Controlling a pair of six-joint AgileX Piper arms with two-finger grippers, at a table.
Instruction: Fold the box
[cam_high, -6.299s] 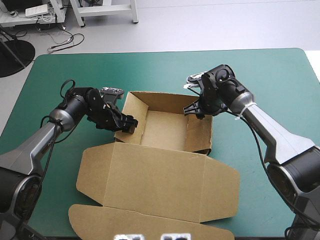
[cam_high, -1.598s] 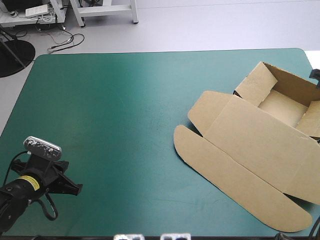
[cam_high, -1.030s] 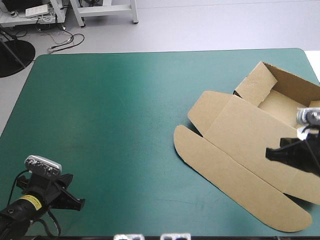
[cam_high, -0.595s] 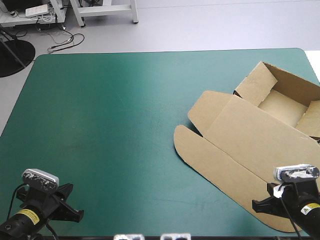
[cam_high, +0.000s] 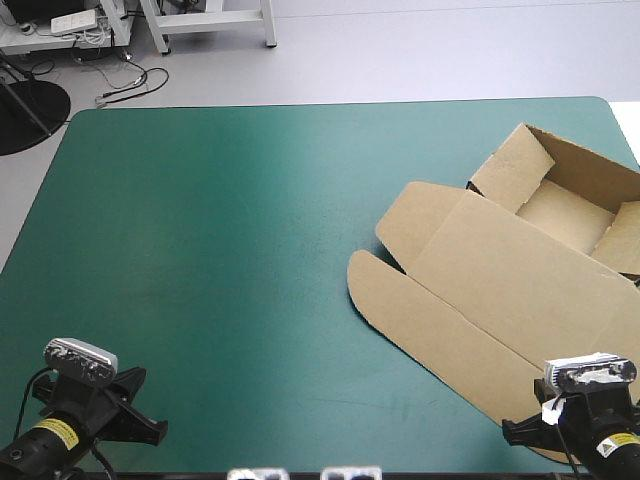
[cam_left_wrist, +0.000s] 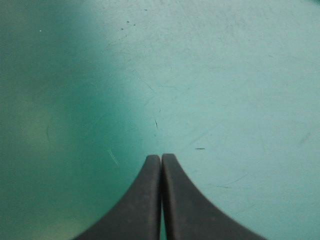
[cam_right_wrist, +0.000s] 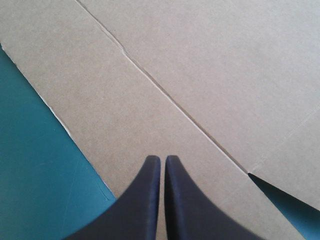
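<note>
Vs. just before, right claw (cam_right_wrist: 162, 159) has slid a touch nearer the tabletop's (cam_high: 220, 230) near edge at 5 o'clock. Left claw (cam_left_wrist: 161, 158) sits as it did at 7 o'clock, and the box (cam_high: 470, 250) hasn't shifted. Much earlier we had the box mid-tabletop w/ both claws at its walls. Now the brown box lies at 3 o'clock: open tray (cam_high: 565, 205) toward 2, walls up, lid (cam_high: 520, 290) flat, rounded flap (cam_high: 440, 335) running toward 5. Both claws pinched tight, fingers meeting, nothing held. Left hangs over bare teal-green cover (cam_left_wrist: 225, 75); right over the lid board by a crease (cam_right_wrist: 165, 91), cover showing either side. From above, right claw hides the flap's near tip.
</note>
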